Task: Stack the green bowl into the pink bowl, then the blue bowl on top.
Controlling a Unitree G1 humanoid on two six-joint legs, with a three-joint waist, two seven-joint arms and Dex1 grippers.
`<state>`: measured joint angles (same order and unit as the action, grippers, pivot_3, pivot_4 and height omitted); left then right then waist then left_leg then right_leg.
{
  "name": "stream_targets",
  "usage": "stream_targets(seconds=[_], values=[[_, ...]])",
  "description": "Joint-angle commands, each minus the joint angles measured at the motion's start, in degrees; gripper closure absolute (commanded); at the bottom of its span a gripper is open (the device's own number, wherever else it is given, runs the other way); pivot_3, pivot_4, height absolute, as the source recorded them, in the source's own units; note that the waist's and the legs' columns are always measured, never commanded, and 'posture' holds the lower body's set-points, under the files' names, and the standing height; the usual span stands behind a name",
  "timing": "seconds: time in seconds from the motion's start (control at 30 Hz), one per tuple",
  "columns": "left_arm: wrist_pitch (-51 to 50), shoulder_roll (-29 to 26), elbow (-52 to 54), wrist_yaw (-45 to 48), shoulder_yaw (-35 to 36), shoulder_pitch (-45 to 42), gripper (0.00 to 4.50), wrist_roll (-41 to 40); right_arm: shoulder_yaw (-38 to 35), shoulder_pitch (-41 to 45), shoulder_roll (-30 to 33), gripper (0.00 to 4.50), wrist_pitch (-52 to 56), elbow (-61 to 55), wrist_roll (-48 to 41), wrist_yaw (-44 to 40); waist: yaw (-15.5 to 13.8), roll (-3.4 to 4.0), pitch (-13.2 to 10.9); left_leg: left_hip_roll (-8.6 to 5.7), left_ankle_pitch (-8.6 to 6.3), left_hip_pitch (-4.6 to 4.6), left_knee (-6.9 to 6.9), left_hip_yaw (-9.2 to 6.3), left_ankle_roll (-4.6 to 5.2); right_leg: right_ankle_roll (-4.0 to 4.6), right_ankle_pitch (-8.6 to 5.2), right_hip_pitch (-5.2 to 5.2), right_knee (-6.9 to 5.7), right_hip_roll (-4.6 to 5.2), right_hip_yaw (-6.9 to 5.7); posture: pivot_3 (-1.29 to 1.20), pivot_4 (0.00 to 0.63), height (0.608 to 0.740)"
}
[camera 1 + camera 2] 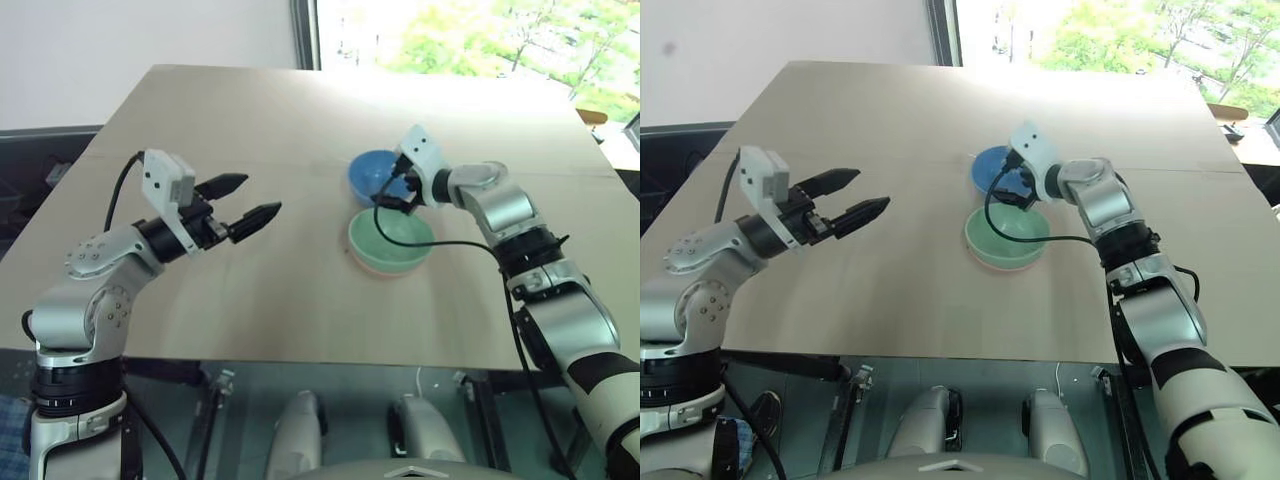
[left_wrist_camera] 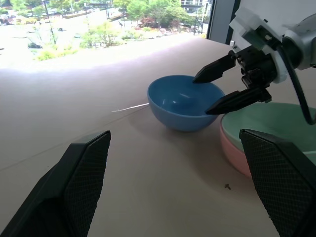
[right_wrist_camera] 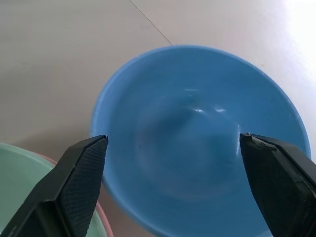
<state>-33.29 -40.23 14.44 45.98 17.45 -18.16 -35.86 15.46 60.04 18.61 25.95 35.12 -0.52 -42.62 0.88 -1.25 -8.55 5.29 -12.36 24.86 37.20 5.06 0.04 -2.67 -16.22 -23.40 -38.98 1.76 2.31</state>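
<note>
the blue bowl (image 3: 197,143) lies straight ahead of the right gripper (image 1: 398,190), jaws spread wide; the left gripper (image 1: 245,205), also spread and empty, hangs well apart.

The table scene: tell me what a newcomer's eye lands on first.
First, the blue bowl on the far side of the wooden table, with the right gripper poised at its rim, fingers open. Just nearer the robot, the green bowl sits nested in the pink bowl. The left gripper hangs open, off to the left.
</note>
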Motion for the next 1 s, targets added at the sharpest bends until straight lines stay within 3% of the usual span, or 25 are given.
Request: stream_targets(seconds=[0.03, 0.5, 0.97, 1.0], values=[[0.4, -0.7, 1.5, 0.2, 0.9, -1.0, 0.09, -1.3, 0.8, 1.2, -1.2, 0.0, -1.8, -0.7, 1.4, -1.0, 0.1, 0.0, 0.0, 0.0, 0.0, 0.0, -0.01, 0.0, 0.0, 0.0, 0.0, 0.0, 0.0, 0.0, 0.0, 0.0, 0.15, 0.74], [0.6, -0.4, 1.2, -0.1, 0.7, -1.6, 0.09, -2.1, 0.4, 0.4, -4.2, 0.0, -0.1, -5.8, 1.6, -3.6, 0.1, 0.03, 0.0, 0.0, 0.0, 0.0, -0.03, 0.01, 0.0, 0.0, 0.0, -0.02, -0.01, 0.0, 0.01, 0.0, 0.15, 0.74], [0.6, -0.8, 1.6, 0.1, 2.0, -1.9, 0.09, -4.5, 2.1, 0.3, -5.6, 0.0, -2.7, 1.5, 5.7, -1.2, 0.0, 0.02, 0.0, 0.0, 0.0, -0.01, -0.03, 0.02, 0.0, 0.0, 0.0, -0.01, 0.0, 0.0, 0.0, 0.0, 0.15, 0.74], [0.7, -0.8, 1.6, 0.1, 2.1, -1.8, 0.0, -4.6, 2.1, 0.2, -5.7, 0.53, -2.9, 1.6, 5.8, -1.1, 0.0, 0.02, 0.0, 0.0, 0.0, -0.01, -0.02, 0.02, 0.0, 0.0, 0.0, -0.01, 0.0, 0.01, 0.01, 0.0, 0.15, 0.74]])
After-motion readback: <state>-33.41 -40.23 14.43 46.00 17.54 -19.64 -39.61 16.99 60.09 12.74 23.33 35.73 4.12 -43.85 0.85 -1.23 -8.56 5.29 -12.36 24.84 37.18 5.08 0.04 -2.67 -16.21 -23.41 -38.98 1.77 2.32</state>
